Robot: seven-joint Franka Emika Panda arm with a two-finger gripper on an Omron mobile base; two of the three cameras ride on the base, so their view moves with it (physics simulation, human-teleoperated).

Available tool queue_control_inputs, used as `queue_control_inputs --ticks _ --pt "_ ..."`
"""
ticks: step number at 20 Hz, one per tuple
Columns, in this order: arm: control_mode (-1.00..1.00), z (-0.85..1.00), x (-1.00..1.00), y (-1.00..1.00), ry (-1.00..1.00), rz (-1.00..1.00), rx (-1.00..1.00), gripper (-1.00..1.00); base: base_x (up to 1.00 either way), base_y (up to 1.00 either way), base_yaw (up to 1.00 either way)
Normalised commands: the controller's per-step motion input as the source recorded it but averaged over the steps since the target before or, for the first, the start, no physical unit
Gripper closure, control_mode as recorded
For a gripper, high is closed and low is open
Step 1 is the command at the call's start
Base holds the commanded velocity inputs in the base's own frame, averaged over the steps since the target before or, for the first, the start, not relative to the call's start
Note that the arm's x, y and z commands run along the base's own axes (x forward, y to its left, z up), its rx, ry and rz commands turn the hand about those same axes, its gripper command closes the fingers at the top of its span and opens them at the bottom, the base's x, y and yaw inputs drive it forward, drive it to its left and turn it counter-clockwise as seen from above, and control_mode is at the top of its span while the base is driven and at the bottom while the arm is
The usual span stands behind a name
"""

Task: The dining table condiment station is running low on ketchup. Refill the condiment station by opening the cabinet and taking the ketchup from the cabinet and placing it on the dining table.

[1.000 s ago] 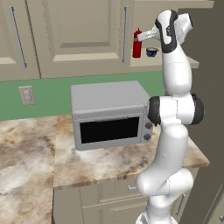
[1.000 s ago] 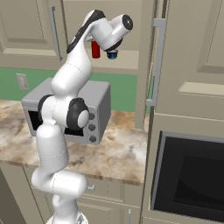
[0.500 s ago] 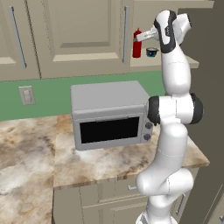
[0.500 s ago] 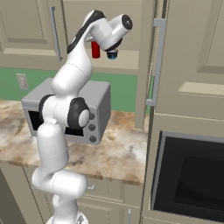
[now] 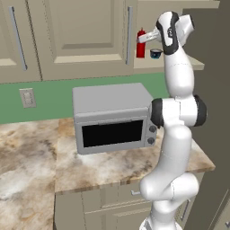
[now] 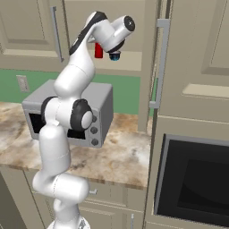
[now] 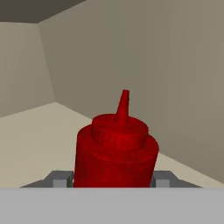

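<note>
- The white arm is reaching high into the opened cabinet, its gripper sitting level with the shelf where the ketchup was standing upright.
- In the hand view the red bottle is rising directly between the two fingertips, one showing at each flank of its body; the jaws are standing at a middling width around it, but whether the pads are pressing on the plastic cannot be told from these pictures.
- In the left base view the ketchup is showing at the cabinet shelf just beside a small dark bowl, with the hand right next to both.
- From the right side, the bottle is peeking out behind the wrist, the bowl showing just below the hand.
- The first stage appears finished: the door is open and the shelf is exposed.
- The grasp looks to be the step in hand, with the bottle between the fingertips.
- Remaining, by this reading: drawing the bottle clear of the bowl and cabinet frame, carrying it away, and setting it on the dining table.
- A grey microwave is sitting on the marbled counter below the arm.
</note>
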Motion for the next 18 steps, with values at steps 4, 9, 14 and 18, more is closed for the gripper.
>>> queue_control_inputs --ticks 4,9,14,18 --pt "-1.00 0.00 0.05 0.00 0.00 0.00 0.00 1.00 0.00 0.00 0.00" --pt "-1.00 0.00 0.00 0.00 0.00 0.00 0.00 1.00 0.00 0.00 0.00" --pt "-1.00 0.00 -0.15 0.00 -0.09 0.00 0.00 1.00 0.00 0.00 0.00" --pt "-1.00 0.00 -0.29 0.00 -0.15 0.00 0.00 1.00 0.00 0.00 0.00"
